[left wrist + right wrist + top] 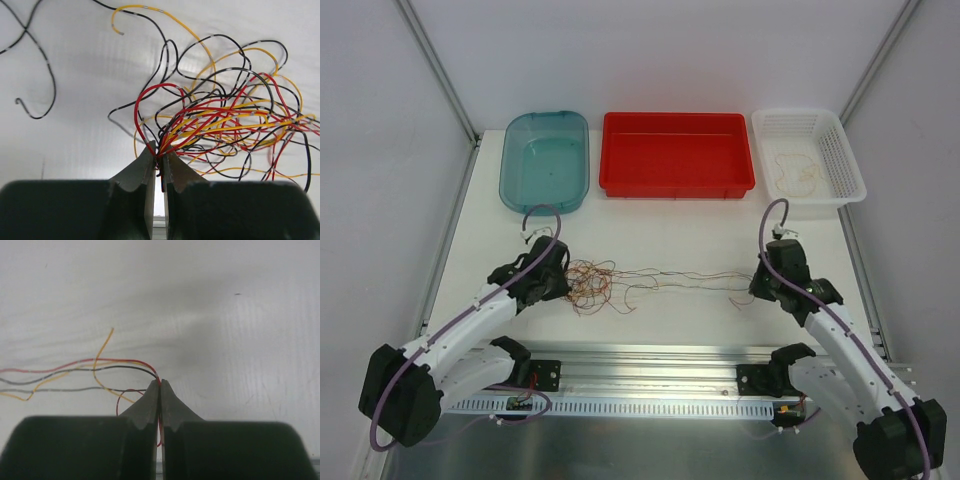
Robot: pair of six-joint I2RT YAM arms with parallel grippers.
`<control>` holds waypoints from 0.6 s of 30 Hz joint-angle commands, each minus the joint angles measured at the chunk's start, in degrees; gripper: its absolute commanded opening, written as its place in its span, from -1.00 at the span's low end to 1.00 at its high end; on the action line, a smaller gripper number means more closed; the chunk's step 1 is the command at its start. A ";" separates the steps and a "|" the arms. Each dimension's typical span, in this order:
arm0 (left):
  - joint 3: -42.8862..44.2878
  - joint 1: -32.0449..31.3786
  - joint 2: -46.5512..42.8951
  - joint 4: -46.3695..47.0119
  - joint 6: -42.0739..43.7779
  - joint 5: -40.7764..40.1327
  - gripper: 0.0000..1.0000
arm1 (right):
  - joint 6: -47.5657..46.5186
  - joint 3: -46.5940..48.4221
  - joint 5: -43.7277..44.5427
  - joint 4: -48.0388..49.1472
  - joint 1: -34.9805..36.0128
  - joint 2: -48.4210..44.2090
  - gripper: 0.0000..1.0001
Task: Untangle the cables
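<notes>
The cables are thin red, yellow and black wires lying tangled on the white table, bunched at the left and stretched out in a few strands toward the right. My left gripper is shut on the bunched end; in the left wrist view the tangle fans out from its closed tips. My right gripper is shut on the far end of the strands; in the right wrist view a red wire and other strands run left from its closed tips.
At the back stand a teal tub, a red tray and a white basket holding a pale wire. A metal rail runs along the near edge. A loose black wire lies left of the tangle.
</notes>
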 commanded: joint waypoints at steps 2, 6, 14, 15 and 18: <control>0.93 1.46 -3.42 -7.51 -2.22 -10.86 -1.00 | 5.43 -0.53 1.88 -0.70 -9.33 -6.71 -0.98; 2.33 2.43 -7.20 -10.59 -2.66 -15.09 -1.00 | 3.42 4.11 0.48 -2.19 -13.30 -8.66 -0.98; 7.87 2.60 -13.09 -16.22 0.67 -20.38 -1.00 | 2.62 8.62 -1.10 -2.46 -16.99 -5.15 -0.99; 8.22 2.60 -13.45 -16.13 1.90 -19.77 -0.97 | 2.10 8.79 -1.63 -2.29 -17.08 -4.36 -0.97; 9.63 2.61 -11.53 -14.82 7.17 -11.44 -0.92 | -0.53 9.32 -5.23 -1.76 -17.08 0.12 -0.60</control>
